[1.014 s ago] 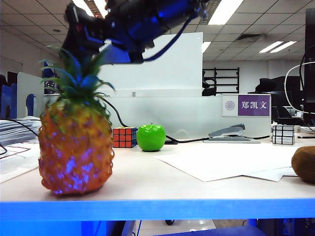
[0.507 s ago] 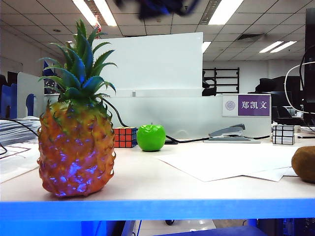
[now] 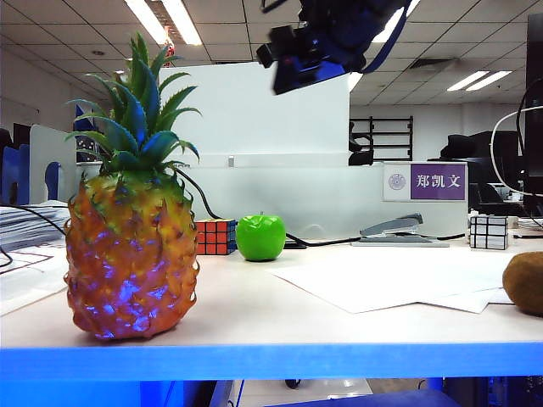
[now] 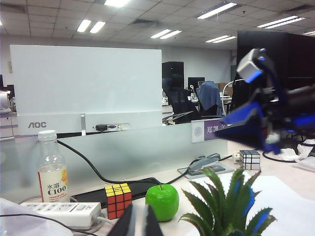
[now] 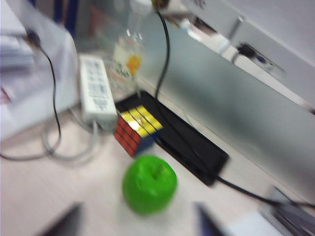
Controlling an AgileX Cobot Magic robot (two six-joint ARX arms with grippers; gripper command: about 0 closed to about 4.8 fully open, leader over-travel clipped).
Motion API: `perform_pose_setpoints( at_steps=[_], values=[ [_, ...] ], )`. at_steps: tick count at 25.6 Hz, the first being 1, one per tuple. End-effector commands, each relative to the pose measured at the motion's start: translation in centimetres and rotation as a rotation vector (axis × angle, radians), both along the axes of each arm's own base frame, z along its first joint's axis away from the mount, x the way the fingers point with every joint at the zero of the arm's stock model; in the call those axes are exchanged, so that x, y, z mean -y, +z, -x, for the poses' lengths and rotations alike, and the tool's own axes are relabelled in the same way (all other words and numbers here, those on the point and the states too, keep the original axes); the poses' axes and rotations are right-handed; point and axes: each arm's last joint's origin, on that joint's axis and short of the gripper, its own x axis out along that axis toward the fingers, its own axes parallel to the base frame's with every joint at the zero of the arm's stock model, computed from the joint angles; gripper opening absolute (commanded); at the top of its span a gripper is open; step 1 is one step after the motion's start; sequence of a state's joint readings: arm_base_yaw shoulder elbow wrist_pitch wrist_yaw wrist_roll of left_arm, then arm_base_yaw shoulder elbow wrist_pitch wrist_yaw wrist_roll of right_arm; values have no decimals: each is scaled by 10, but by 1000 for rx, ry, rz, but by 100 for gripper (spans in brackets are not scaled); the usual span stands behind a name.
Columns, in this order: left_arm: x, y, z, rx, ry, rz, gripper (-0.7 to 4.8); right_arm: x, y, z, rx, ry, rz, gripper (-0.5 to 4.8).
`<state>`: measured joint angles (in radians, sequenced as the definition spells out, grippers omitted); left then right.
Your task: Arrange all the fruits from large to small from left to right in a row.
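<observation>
The orange pineapple (image 3: 131, 246) with its green crown (image 4: 226, 209) stands upright at the table's front left. Behind it sits the green apple (image 3: 260, 237) (image 4: 162, 201) (image 5: 149, 184), and the brown kiwi (image 3: 526, 284) lies at the right edge. My right gripper (image 3: 295, 66) (image 5: 137, 223) hangs high over the apple, open and empty, with its blurred fingertips spread wide on either side of the apple. My left gripper (image 4: 139, 221) stays in front and to the left of the pineapple. Its two dark fingers are close together and hold nothing. It is not in the exterior view.
A Rubik's cube (image 3: 215, 236) (image 5: 136, 129) stands just left of the apple. Behind it are a black pad (image 5: 182, 142), a power strip (image 4: 64, 214), its cables and a bottle (image 4: 51, 169). A stapler (image 3: 394, 229) and a mirror cube (image 3: 489, 231) sit at the back right. White paper sheets (image 3: 382, 284) lie in the middle.
My right gripper left the pineapple's crown, rose out of view, then swung right to hang above the apple. The pineapple stays upright.
</observation>
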<state>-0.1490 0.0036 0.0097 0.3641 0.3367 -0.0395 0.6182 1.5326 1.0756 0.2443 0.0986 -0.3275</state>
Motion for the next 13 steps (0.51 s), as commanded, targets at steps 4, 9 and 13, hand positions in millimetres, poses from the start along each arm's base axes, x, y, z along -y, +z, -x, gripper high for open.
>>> perform_pose_setpoints(
  at_steps=[4, 9, 13],
  values=[
    [0, 0, 0, -15, -12, 18, 35, 2, -18, -67, -97, 63, -107, 479],
    [1, -1, 0, -26, -31, 8, 35, -2, -38, -111, -153, 18, -134, 479],
    [1, -2, 0, -34, -30, 5, 35, -9, -50, -121, -192, 61, -127, 479]
  ],
)
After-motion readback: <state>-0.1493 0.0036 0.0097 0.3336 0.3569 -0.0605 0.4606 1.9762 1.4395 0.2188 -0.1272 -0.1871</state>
